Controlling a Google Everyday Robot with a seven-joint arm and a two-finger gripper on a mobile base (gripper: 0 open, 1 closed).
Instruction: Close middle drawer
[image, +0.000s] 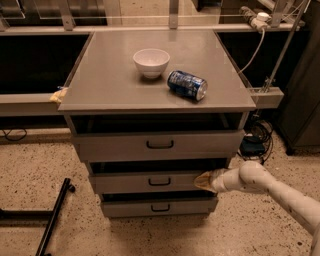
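Grey metal, low-fronted with a small dark loop handle, the middle drawer (130, 182) stood slightly out of the cabinet (100, 90), its front touching the tan-tipped white gripper (201, 180). The gripper seemed pinched together and held nothing, though the dimness blurred it. Above it, a white bowl (151, 62) and a blue can (187, 85) rested on top.

grey middle drawer (150, 182) slightly open, hand (202, 180) at front
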